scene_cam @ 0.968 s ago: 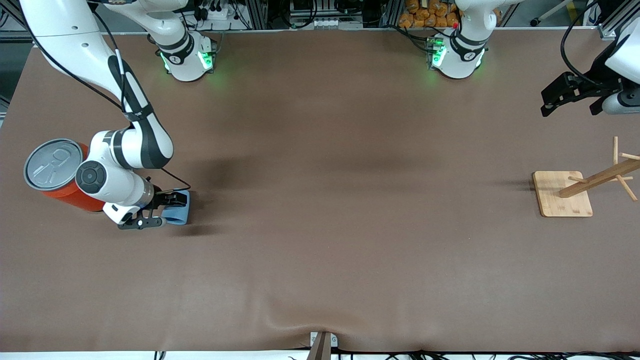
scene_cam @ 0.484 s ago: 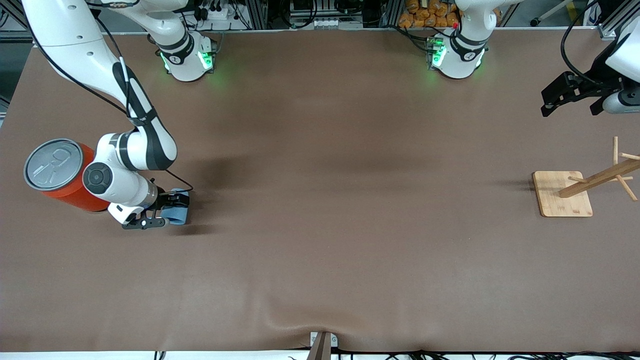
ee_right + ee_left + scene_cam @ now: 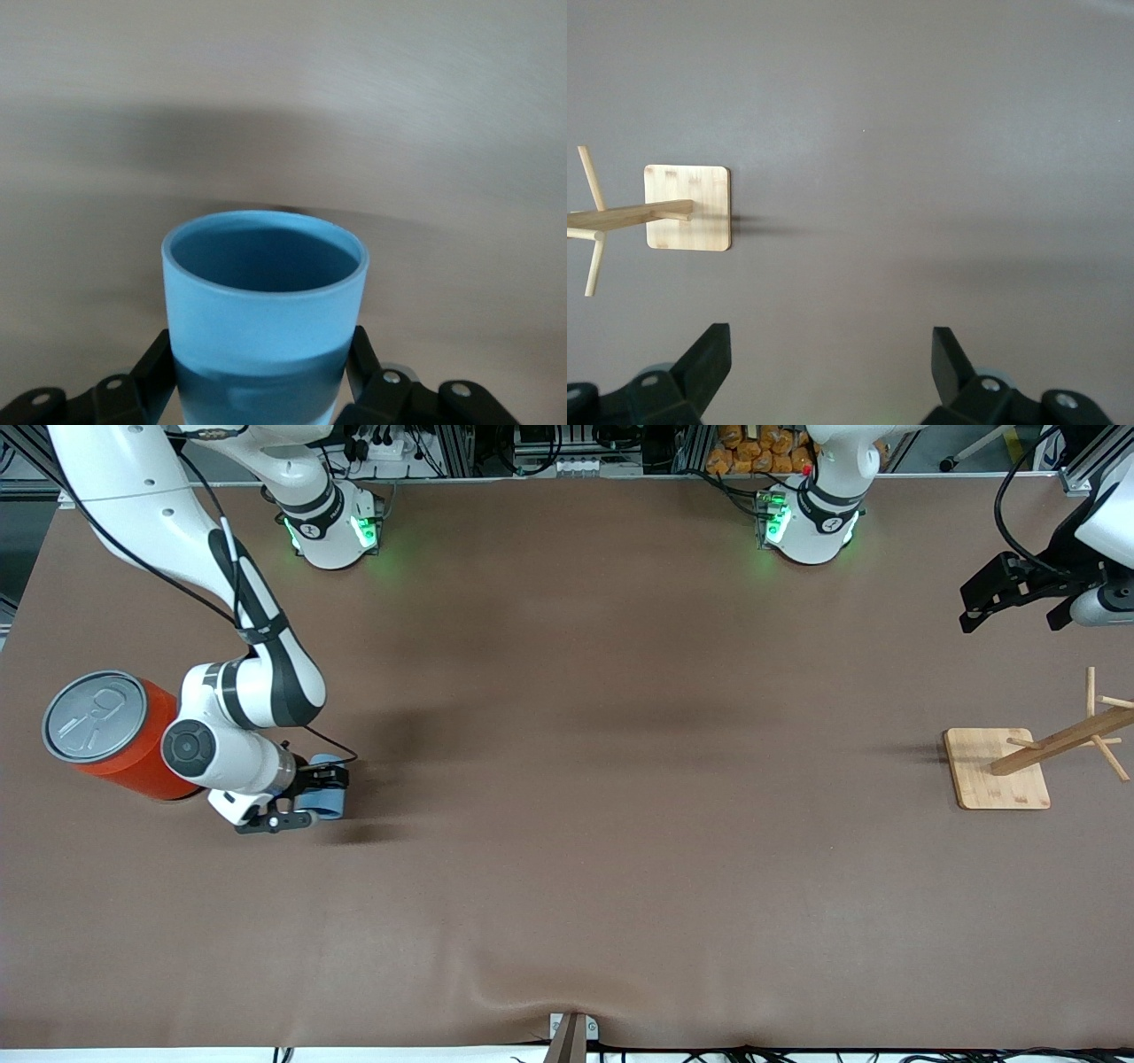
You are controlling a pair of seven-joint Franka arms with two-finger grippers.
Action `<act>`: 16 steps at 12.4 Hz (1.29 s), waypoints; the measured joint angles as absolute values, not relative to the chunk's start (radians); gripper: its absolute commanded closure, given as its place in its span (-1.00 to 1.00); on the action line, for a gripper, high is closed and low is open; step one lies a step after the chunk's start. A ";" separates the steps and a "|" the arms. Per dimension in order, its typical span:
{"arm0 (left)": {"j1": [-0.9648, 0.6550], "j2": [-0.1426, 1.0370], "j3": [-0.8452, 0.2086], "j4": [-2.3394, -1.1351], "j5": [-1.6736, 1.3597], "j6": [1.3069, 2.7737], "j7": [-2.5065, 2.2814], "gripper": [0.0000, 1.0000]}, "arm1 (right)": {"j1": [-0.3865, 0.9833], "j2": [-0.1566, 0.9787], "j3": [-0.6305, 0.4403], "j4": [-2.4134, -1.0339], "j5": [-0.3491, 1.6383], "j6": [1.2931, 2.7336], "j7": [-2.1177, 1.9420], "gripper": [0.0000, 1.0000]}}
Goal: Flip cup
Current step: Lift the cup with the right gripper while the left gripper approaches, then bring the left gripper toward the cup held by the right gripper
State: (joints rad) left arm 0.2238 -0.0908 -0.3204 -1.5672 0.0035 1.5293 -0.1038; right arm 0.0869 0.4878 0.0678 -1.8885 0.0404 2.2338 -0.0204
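- Here the right gripper pinches the light-blue cup across its body, held sideways just beside the red can, likely mid-flip.
- The left gripper waits, fingers spread, above the table near the wooden rack.

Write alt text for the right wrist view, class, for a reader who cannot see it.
A light-blue cup sits in the lower middle of the frame, gripped on both sides by the right gripper and its black jaws, its darker blue inside showing. Bare brown table with a soft shadow lies past it.
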 measured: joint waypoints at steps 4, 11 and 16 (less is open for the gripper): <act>0.224 -0.091 -0.318 -1.567 0.003 1.529 -0.104 -1.00 | 0.170 0.482 0.183 -1.727 0.032 2.137 -0.033 0.64; 0.229 0.062 -0.316 -1.616 -0.207 1.541 -0.104 -1.00 | 0.408 0.593 0.292 -1.569 -0.212 2.155 -0.214 0.66; 0.236 0.352 -0.316 -1.707 -0.487 1.710 -0.101 -1.00 | 0.503 0.681 0.293 -1.505 -0.243 2.275 -0.475 0.69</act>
State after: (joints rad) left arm 0.2356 0.3520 -0.3163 -1.7065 -0.4867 1.7104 -0.1008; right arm 0.5031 0.6814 0.2928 -1.5054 -0.2430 2.2752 -0.4755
